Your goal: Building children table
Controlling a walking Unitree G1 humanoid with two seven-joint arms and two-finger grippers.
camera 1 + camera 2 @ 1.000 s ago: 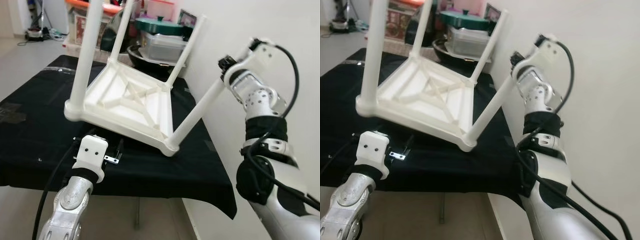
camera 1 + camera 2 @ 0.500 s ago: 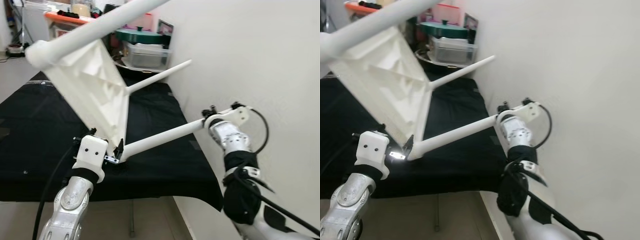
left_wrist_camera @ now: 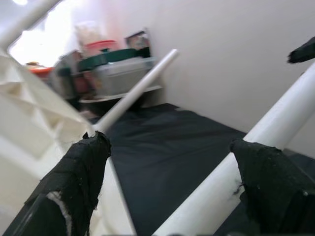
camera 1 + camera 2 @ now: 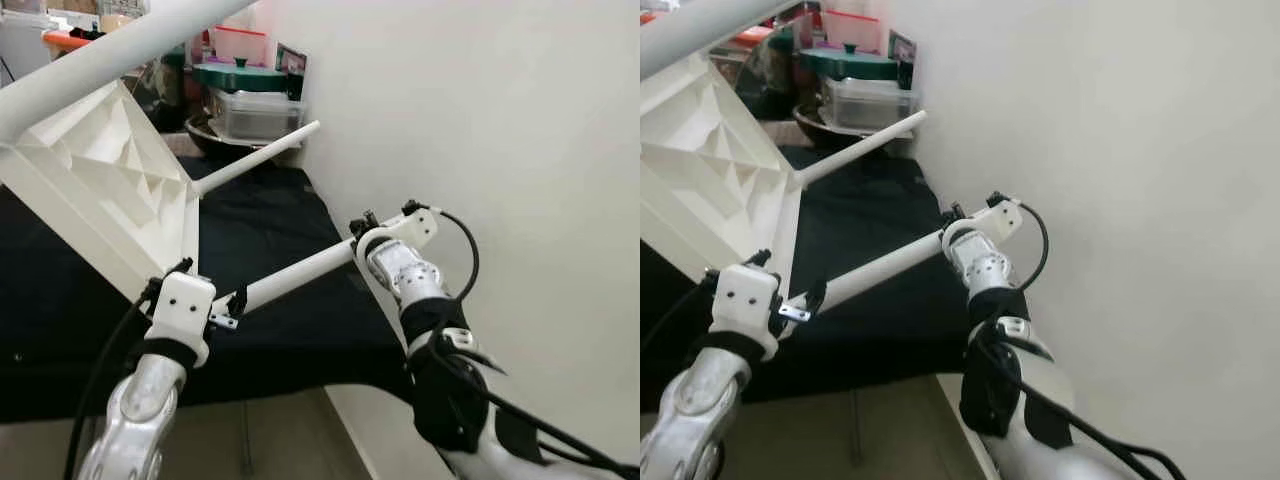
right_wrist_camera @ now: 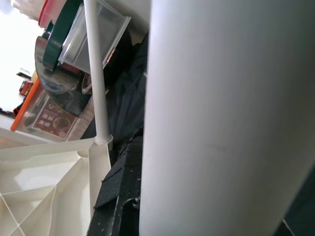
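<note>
The white plastic table [image 4: 110, 190] was held tipped on its side above the black-covered bench [image 4: 290, 310], near its front right corner. It was judged light and stiff but awkward, best gripped by a leg. The near leg [image 4: 300, 272] was clamped by the right gripper [image 4: 358, 232]; the left gripper [image 4: 200, 300] was spread beside the leg's base. Storage boxes [image 4: 255, 100] crowded the far edge, the wall [image 4: 450, 100] close alongside.
</note>
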